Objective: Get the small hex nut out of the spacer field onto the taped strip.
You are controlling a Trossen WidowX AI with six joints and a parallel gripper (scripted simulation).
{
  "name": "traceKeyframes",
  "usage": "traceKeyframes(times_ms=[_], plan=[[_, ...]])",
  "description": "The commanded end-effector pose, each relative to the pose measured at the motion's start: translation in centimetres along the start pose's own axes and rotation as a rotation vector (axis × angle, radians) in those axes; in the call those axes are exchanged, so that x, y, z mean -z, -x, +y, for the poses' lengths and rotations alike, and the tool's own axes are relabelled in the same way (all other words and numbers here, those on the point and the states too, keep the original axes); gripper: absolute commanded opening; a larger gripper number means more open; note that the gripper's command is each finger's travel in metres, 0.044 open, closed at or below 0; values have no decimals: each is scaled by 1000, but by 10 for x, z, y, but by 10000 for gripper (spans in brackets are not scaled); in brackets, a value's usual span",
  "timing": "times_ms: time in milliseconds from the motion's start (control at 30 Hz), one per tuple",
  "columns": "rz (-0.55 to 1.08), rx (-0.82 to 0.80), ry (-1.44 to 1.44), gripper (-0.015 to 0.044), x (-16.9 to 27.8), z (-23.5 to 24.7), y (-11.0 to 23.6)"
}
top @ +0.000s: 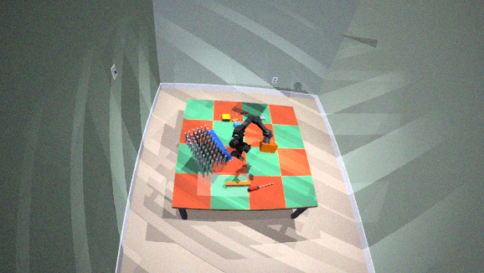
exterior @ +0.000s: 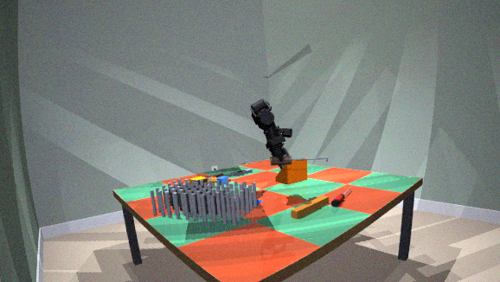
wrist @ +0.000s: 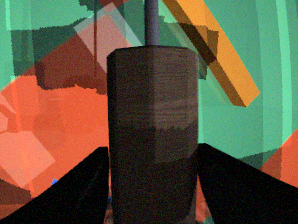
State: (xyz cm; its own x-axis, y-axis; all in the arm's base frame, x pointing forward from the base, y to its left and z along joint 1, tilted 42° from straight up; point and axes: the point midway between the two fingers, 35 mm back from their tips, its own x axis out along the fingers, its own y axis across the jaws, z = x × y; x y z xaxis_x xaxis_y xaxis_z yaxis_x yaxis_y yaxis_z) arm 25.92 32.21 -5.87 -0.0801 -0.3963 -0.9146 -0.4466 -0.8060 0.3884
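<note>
My gripper [top: 239,155] [exterior: 281,160] [wrist: 152,153] is shut on the dark wooden handle [wrist: 152,95] of a tool. The tool's thin metal rod [exterior: 309,160] [wrist: 151,22] stretches out level to the right in the exterior view, with a small bent tip at its end. The tool is above the table, to the right of the spacers. The metal spacers [top: 205,146] [exterior: 205,201] stand upright in a dense field. The blue taped strip [top: 219,143] [exterior: 259,202] runs along the field's side facing the arm. The hex nut cannot be made out in these views.
An orange block [top: 268,146] [exterior: 298,171] stands by the arm's base. A yellow-orange bar [top: 238,183] [exterior: 310,207] [wrist: 220,52] and a red-handled screwdriver [top: 254,188] [exterior: 338,199] lie on the near side. A yellow block [top: 226,117] and a blue block [exterior: 222,179] lie beyond the spacers.
</note>
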Motion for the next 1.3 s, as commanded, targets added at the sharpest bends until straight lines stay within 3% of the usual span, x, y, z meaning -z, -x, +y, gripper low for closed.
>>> traceKeyframes(times_ms=[0,233,1267], plan=[[-39,6,112,0,-11,-12,-6],[-88,11,261,0,-24,-27,-19],[-87,12,260,0,-17,-28,-37]])
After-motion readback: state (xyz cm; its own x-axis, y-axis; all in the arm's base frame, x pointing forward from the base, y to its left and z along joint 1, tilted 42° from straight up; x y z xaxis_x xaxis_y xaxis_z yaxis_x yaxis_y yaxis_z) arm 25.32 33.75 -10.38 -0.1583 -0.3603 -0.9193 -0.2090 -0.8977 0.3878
